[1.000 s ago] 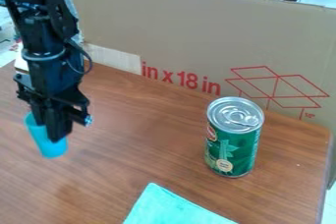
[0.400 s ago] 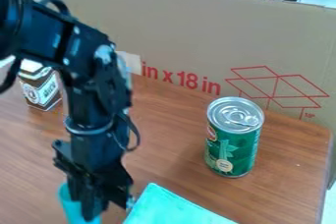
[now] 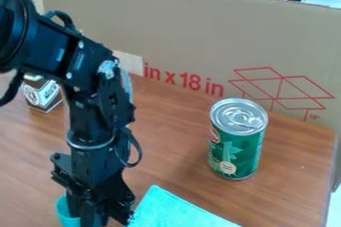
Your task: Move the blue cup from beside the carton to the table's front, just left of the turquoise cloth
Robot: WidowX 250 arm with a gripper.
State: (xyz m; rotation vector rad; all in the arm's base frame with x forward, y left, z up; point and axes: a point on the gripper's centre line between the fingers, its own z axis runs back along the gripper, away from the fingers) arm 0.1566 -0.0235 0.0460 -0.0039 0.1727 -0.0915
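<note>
Blue cup (image 3: 63, 213) clamped in the fingers of the gripper (image 3: 88, 217); green can (image 3: 236, 144) upright, sealed

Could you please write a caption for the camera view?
The gripper holds a blue cup near a teal cloth; a green can stands on the table.

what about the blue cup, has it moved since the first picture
Yes, the blue cup has moved toward the view's bottom edge and slightly right, nearer the teal cloth, which has stayed put.
</note>
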